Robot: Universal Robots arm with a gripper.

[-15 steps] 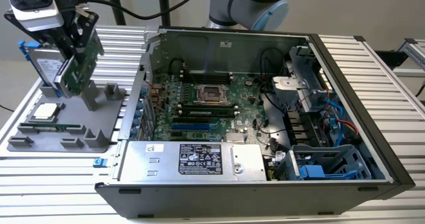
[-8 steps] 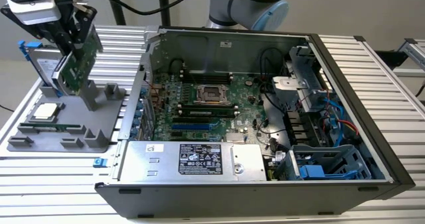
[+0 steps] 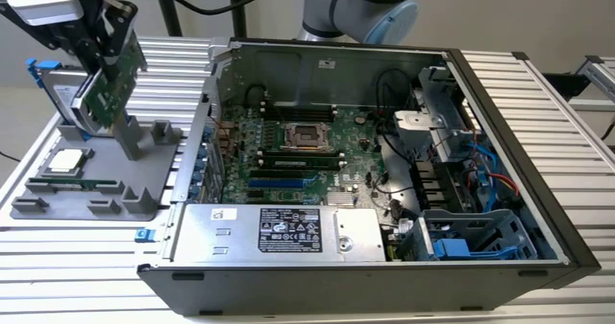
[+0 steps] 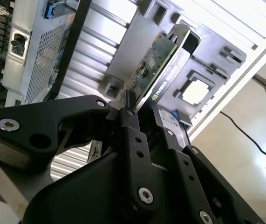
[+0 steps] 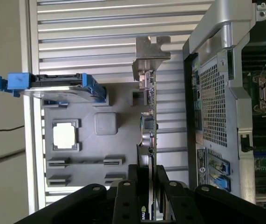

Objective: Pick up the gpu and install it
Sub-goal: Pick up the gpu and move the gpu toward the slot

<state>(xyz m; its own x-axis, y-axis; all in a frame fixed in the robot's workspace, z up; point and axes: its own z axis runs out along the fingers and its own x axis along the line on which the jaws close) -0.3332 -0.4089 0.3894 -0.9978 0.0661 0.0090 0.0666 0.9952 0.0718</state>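
The gripper [image 3: 99, 59] pinches the gpu [image 3: 97, 99] between its fingers and holds it tilted above the grey parts holder [image 3: 88, 196], outside the open computer case [image 3: 500, 158], so the pick-up seems done, while installing on the motherboard [image 3: 288, 167] remains.

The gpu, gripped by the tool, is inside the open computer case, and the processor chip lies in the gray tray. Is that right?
Not quite. The exterior view shows the gpu, gripped by the tool, outside the open computer case, over the gray tray on the exterior view's left. The processor chip does lie in the gray tray.
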